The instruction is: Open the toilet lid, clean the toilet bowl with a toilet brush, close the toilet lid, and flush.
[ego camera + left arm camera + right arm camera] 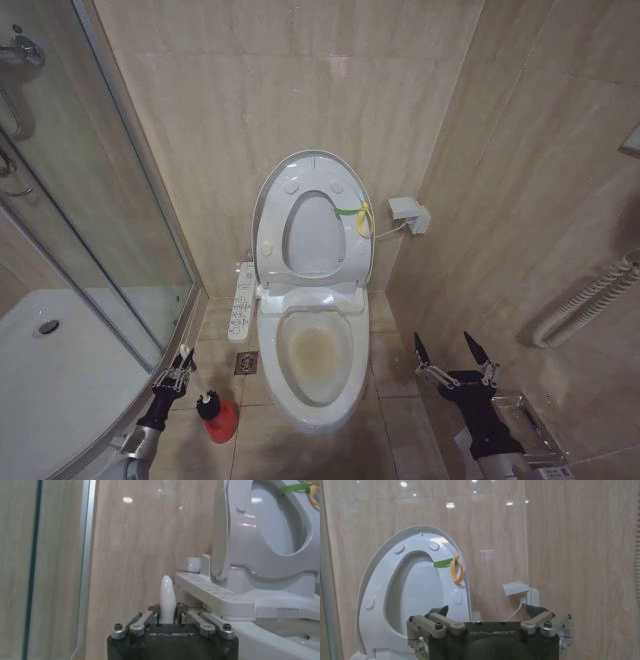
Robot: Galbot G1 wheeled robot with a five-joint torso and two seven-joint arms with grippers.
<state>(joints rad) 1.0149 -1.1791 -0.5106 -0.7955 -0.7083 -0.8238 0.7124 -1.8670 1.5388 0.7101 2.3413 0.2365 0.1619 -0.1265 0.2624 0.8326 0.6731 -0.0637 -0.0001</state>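
**Lid up, brush in my claw, bowl not yet scrubbed**

The lid (312,170) stands upright against the back wall with the seat (345,245) raised against it, so the opening step looks done. The bowl (314,355) lies uncovered below, brownish-yellow stain at its middle, so I judge the cleaning has not begun.

My left claw (177,375) is low on the floor beside the bowl, near the shower tray (60,370). Its fingers are pressed in on the white handle of the brush (166,598), whose tip pokes up between them in the left wrist view. The black head (207,405) is just above the red holder (222,422) on the floor, so the brush is gripped and out of it.

My right claw (455,352) hovers on the other side of the bowl, near the side wall, fingers spread and holding nothing.

Left to do, as I judge it: scrub, return the brush, lower the lid, flush.
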